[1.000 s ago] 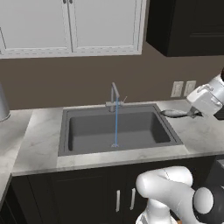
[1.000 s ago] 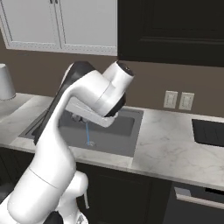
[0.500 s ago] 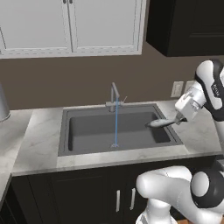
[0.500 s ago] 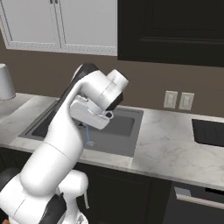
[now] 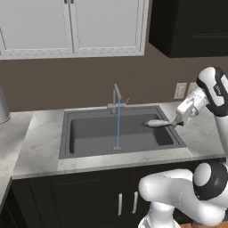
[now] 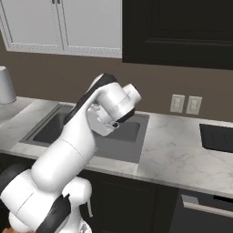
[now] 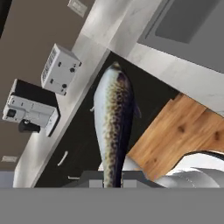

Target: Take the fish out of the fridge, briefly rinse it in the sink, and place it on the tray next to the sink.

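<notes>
My gripper (image 5: pixel 177 122) is shut on the tail end of the fish (image 5: pixel 156 123), a slim grey-silver fish held level over the right part of the sink (image 5: pixel 80 144). A thin stream of water (image 5: pixel 118 131) falls from the faucet (image 5: pixel 116 95), and the fish hangs to the right of it, apart. In the hand view the speckled fish (image 7: pixel 113 118) runs straight up from my gripper (image 7: pixel 113 183). The black tray (image 6: pixel 217 138) lies on the marble counter to the right of the sink (image 6: pixel 132 134), cut by the frame's edge. The fridge is out of view.
A grey metal cylinder (image 5: pixel 2 104) stands on the counter at the far left. Wall sockets (image 5: pixel 180 90) sit behind the sink's right end. White cabinets (image 5: pixel 71 26) and dark cabinets (image 5: pixel 191 26) hang above. My own arm (image 6: pixel 91 136) crosses in front of the basin.
The arm has swung left with the fish, from above the counter right of the sink to over the basin's right part. The water keeps running.
</notes>
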